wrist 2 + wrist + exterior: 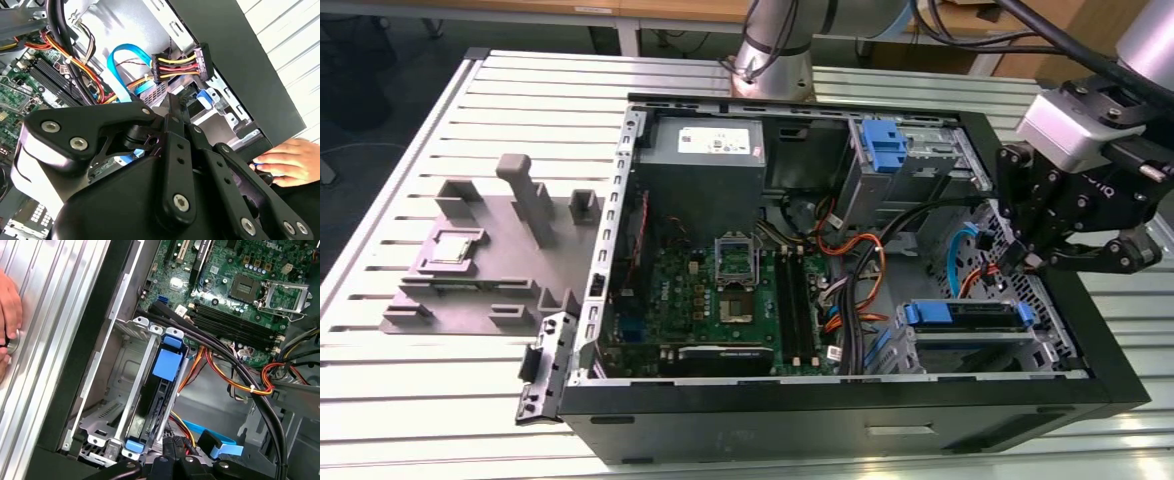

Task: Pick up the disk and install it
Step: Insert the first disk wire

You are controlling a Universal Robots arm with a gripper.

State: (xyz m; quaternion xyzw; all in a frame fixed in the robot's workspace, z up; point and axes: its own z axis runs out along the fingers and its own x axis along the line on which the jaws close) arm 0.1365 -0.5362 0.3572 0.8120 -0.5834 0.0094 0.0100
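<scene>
The disk (970, 316), dark with blue plastic rails, lies inside the metal drive cage (1041, 352) at the near corner of the open computer case, on the exterior view's right. In the first wrist view the disk (159, 390) sits between the cage walls, blue tabs at both ends. My gripper (1023, 262) hangs above the case's edge on the exterior view's right, a little behind the disk. Its fingers meet with nothing seen between them in both wrist views (172, 101) (172, 452).
A power plug with coloured wires (180, 65) and a blue flat cable (117, 65) hang close to the fingertips. An upright blue latch (887, 142) stands at the case's back. A person's hand (290, 161) rests outside the case wall. A grey fixture (487, 250) lies on the table.
</scene>
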